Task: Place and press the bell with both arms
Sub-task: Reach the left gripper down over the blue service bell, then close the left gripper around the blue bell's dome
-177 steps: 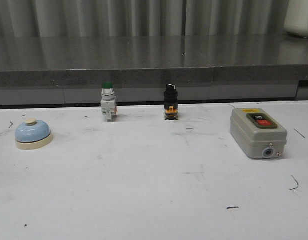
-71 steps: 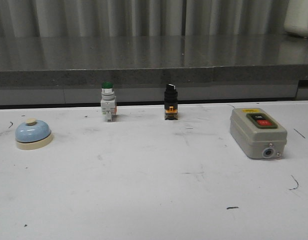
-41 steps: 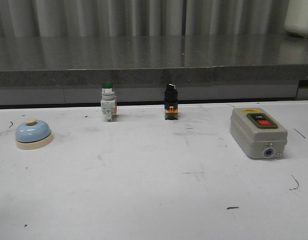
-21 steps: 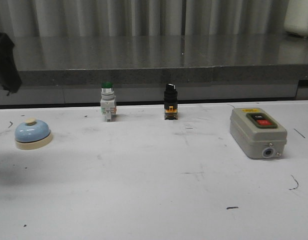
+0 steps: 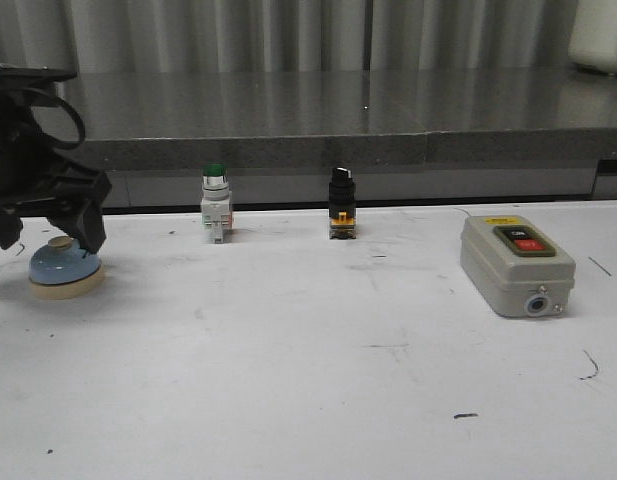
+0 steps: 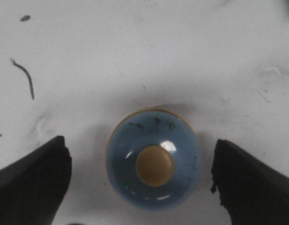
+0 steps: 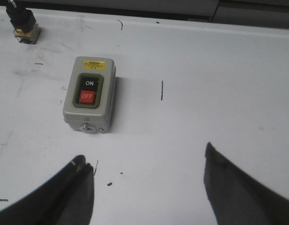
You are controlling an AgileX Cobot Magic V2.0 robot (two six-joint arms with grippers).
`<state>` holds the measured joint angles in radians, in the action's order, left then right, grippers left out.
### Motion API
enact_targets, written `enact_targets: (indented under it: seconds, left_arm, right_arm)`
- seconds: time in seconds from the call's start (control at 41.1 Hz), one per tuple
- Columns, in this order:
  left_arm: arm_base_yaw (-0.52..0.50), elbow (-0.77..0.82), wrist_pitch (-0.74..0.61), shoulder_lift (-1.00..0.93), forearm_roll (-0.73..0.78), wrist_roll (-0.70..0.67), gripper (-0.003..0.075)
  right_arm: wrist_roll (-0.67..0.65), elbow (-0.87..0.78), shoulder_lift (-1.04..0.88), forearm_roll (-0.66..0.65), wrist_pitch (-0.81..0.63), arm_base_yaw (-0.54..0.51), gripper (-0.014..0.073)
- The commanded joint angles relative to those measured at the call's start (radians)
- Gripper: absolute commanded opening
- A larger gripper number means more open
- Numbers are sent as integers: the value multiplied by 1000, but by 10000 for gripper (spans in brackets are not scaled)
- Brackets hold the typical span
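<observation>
Blue bell (image 5: 65, 268): far left of the frame on the white counter (image 5: 308, 380), cream base down, cream button up.
Left claw (image 5: 46, 238): black, at the upper left, hanging over the bell; in the left wrist view its fingers (image 6: 29, 183) stand wide apart on either side of the bell (image 6: 153, 164), clear of it, holding nothing.
Green-capped switch (image 5: 216, 215): upright, left of centre, at the counter's back edge.
Black selector switch (image 5: 341, 204): upright, centre, same back edge.
Grey box (image 5: 515, 264): right side, ON and OFF buttons on top.
Right claw (image 7: 149, 187): seen only in the right wrist view, spread wide, empty, near the grey box (image 7: 89, 95).
</observation>
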<state>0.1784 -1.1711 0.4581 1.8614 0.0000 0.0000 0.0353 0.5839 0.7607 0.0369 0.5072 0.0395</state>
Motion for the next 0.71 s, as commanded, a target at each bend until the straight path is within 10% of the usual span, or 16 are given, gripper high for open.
enact_targets:
  seconds: [0.0, 0.682]
  left_arm:
    - [6, -45, -41, -12, 0, 0, 587]
    - [68, -48, -3, -17, 0, 0, 397]
  right_arm:
    - [2, 37, 0, 5, -68, -5, 519]
    - [2, 37, 0, 5, -68, -5, 519]
